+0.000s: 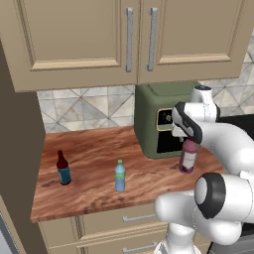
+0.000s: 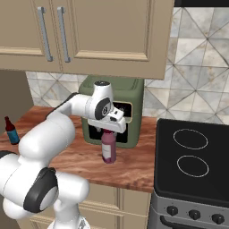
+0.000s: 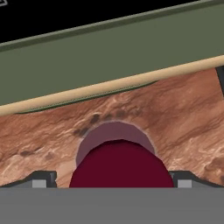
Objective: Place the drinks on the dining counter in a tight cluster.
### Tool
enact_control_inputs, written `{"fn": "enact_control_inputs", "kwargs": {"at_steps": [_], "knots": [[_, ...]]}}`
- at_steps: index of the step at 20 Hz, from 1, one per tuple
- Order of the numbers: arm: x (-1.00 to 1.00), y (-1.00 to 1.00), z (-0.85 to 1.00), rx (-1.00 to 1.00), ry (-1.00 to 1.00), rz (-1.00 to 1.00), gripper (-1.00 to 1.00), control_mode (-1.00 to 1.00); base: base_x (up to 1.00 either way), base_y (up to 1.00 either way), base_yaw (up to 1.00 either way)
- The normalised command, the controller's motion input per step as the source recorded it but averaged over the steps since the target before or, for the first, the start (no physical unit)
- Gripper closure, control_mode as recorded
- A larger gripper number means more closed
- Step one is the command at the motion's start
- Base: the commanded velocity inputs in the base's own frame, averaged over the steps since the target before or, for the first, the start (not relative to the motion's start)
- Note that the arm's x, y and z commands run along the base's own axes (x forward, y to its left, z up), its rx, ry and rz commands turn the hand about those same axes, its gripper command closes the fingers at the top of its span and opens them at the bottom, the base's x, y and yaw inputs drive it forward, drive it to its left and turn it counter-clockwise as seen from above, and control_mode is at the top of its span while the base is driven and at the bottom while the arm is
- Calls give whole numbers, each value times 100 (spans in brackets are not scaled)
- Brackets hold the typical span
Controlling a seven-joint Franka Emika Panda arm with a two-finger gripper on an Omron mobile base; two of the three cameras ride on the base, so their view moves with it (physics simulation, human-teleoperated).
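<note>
A stout purple-capped bottle (image 1: 188, 158) (image 2: 108, 148) with a white label stands on a wood counter in front of a green appliance. My gripper (image 1: 191, 141) (image 2: 107, 130) hangs straight over its cap, open. In the hand view the dark red cap (image 3: 120, 164) lies between the two fingertips (image 3: 43, 179), which stay apart from it. A small light-blue bottle (image 1: 120, 176) with a green cap stands mid-counter. Further left stands a slim dark-brown bottle (image 1: 63, 168) (image 2: 11, 131) with a blue label. The dining counter is out of view.
The bottles stand on a short wood counter (image 1: 94, 154) under beige wall cabinets (image 1: 129, 39). The green appliance (image 1: 158, 119) (image 2: 118, 112) sits close behind the purple-capped bottle. A black stove top (image 2: 192, 156) adjoins the counter on the right. A dark wall bounds the counter's left end.
</note>
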Motion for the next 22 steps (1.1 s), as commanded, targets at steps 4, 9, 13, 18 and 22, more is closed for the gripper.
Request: {"fn": "enact_control_inputs", "kwargs": {"at_steps": [4,9,13,18,22], "knots": [[0,0,0,0,0,0,100,-100,0,0,0],[0,0,0,0,0,0,100,-100,0,0,0],[-5,-2,0,0,-1,0,100,-100,0,0,0],[-76,0,42,0,-14,-1,100,-100,0,0,0],[-100,0,64,3,-10,0,100,-100,0,0,0]]}}
